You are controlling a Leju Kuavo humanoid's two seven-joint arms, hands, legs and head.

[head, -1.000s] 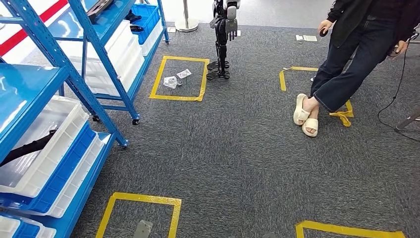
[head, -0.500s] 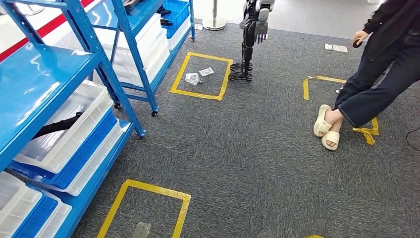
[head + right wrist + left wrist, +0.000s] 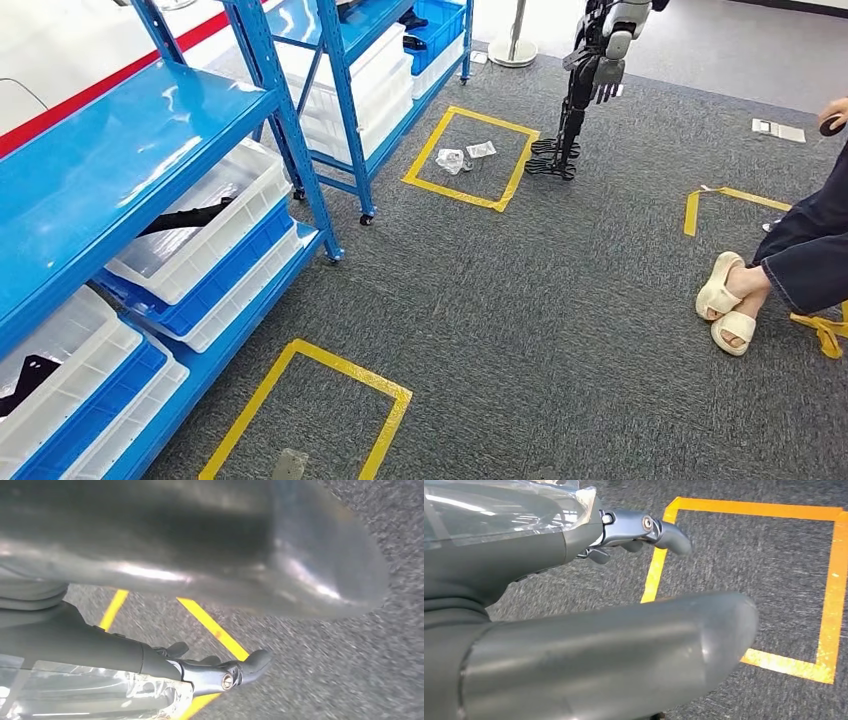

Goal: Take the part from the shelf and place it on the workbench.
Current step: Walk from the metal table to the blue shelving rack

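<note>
Clearly the approach step was in hand: both arms hung over carpet, left hand [image 3: 624, 535] and right hand [image 3: 210, 672] loosely curled, holding nothing. A dark part [image 3: 190, 215] lay in a white bin [image 3: 215, 245] on the blue shelf [image 3: 130, 150]; reaching there likely came next.

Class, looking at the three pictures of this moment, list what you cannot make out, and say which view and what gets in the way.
- Black part in the white bin, head view: shelf board hides most of it.
- Person, head view: cut off by the picture's edge.
- Clear bags on the floor, head view: too small to identify.
- Left hand, left wrist view: thumb hides most fingers.
- Right hand, right wrist view: blurred, thumb hides fingers.
</note>
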